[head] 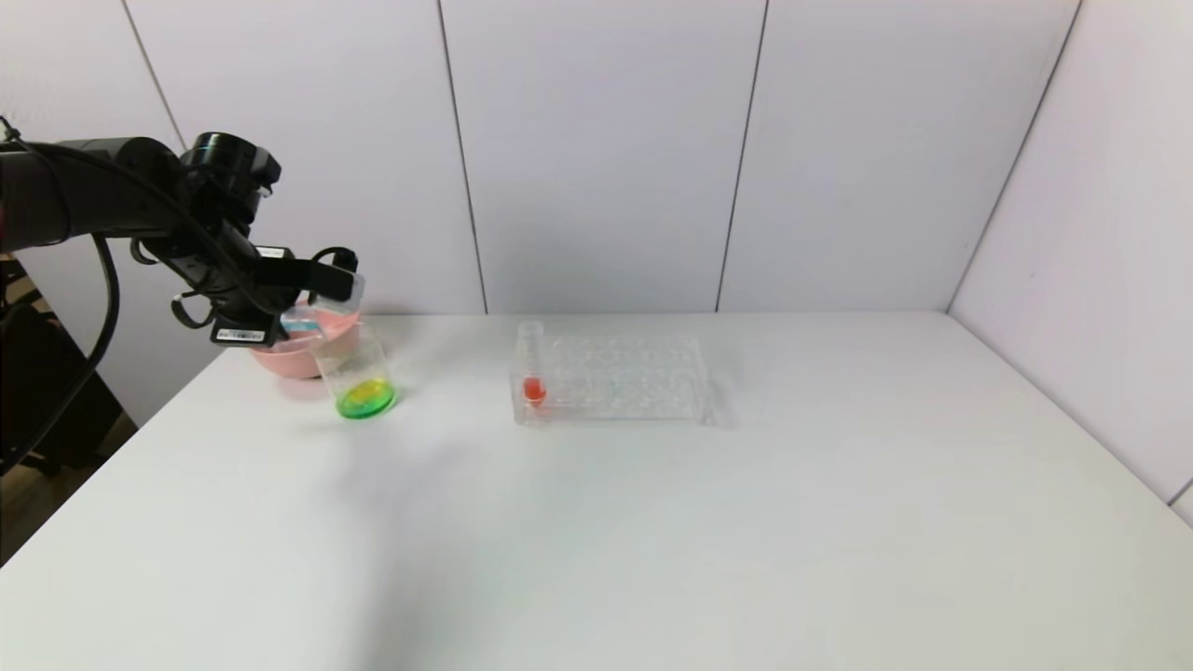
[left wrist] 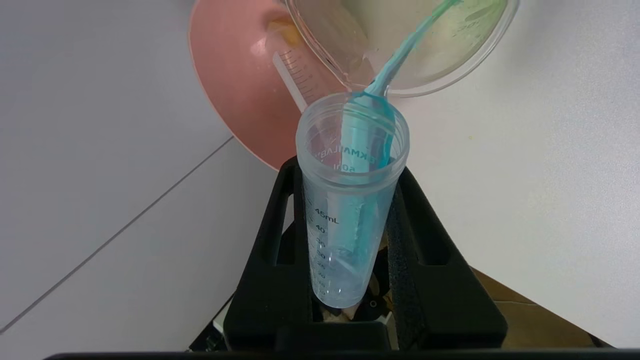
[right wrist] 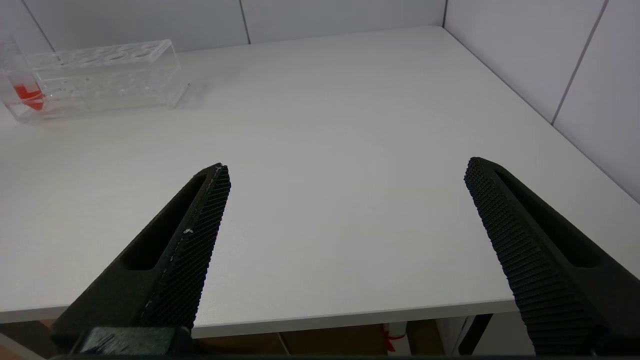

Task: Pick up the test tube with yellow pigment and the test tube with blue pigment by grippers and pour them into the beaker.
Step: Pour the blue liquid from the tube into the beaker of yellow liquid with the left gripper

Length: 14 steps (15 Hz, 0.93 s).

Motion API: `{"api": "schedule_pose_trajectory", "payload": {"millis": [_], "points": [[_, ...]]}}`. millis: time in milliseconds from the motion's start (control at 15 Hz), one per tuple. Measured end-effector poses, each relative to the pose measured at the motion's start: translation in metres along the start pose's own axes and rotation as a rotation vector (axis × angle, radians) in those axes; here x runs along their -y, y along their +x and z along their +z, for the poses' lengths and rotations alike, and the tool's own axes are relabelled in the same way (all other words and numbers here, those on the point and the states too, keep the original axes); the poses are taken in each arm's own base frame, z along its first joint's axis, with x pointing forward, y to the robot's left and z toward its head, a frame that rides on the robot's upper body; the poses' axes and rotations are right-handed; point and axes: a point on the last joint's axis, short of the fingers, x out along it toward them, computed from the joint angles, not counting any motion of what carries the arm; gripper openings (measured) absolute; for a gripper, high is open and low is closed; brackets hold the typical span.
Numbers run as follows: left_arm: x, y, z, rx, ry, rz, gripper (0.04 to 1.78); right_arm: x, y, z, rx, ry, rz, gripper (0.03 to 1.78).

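Note:
My left gripper (head: 328,281) (left wrist: 348,170) is shut on the test tube with blue pigment (head: 339,291) (left wrist: 345,220). It holds the tube tipped mouth-down over the beaker (head: 359,373) (left wrist: 450,50). A thin blue stream (left wrist: 400,55) runs from the tube's lip into the beaker, which holds yellow-green liquid (head: 365,398). A clear graduated tube with a yellowish trace (left wrist: 292,70) lies in the pink bowl. My right gripper (right wrist: 347,170) is open and empty, well above the table's front edge; it does not show in the head view.
The pink bowl (head: 284,357) (left wrist: 235,75) stands just behind the beaker at the table's far left. A clear tube rack (head: 620,377) (right wrist: 100,75) sits mid-table with a red-orange tube (head: 532,373) (right wrist: 25,92) at its left end.

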Motion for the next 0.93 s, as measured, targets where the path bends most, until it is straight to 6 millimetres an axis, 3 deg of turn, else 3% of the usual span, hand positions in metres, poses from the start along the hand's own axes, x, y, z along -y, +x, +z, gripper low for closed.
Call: {"api": "schedule_pose_trajectory", "payload": {"millis": [933], "points": [[-0.0027,-0.0017,0.0079,-0.060,0.016,0.033,0.45,0.0000,0.0000,0.0000,0.000,0.000,0.000,1.71]]}}
